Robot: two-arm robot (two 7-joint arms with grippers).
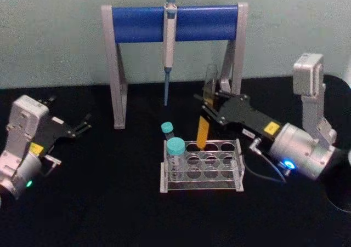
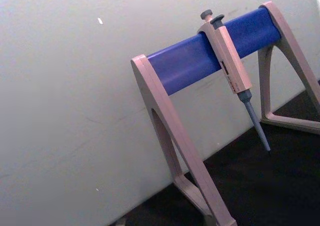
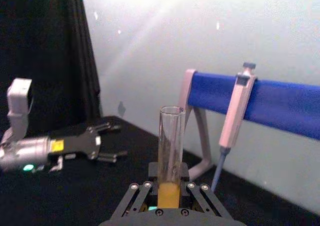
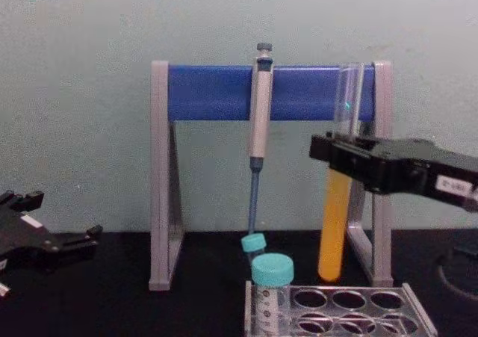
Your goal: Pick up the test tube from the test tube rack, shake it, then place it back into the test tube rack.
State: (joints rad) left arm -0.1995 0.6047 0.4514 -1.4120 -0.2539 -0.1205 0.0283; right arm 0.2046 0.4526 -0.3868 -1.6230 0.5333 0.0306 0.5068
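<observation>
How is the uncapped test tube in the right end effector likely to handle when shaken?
The test tube looks like thin clear glass, so it is probably fragile and slippery in the right end effector. It is uncapped and roughly half full, so hard shaking may spill.

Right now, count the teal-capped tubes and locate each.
2. Both stand at the left end of the test tube rack: the near teal-capped tube, and the far teal-capped tube right behind it.
</observation>
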